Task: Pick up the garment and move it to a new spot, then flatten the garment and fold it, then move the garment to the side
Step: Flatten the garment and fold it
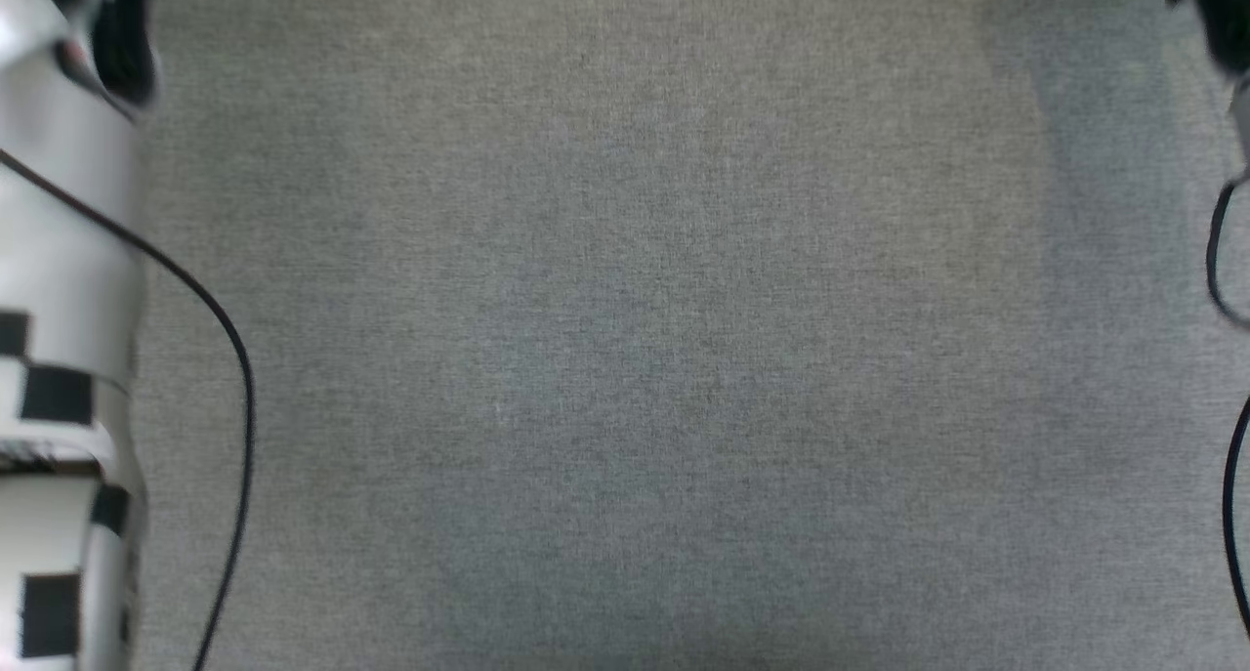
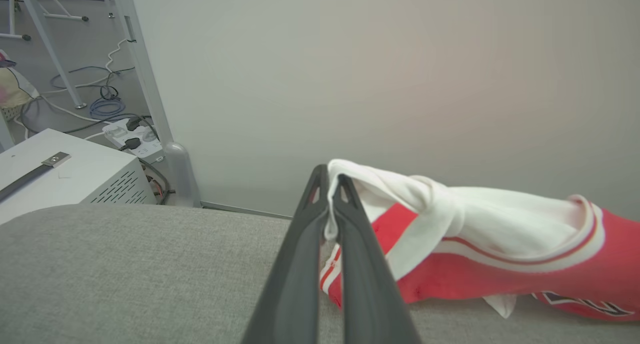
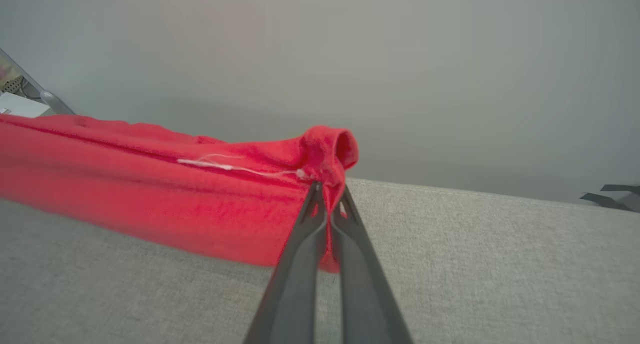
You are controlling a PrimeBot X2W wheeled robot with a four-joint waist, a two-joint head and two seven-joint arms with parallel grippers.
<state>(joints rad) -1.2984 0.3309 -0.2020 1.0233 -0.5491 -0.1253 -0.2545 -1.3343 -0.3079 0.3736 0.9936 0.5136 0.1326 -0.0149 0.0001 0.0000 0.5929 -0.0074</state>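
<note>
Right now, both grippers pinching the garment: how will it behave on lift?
Likely floppy: the garment bunches at the left gripper and droops from the right gripper. Probably light: small pinches of cloth carry its ends. It may drag on the grey woven surface, where its middle appears to rest.

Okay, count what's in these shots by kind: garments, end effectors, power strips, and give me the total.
garment: 1
end effectors: 2, left end effector and right end effector, both shut on the garment
power strip: 1
total: 4
</note>
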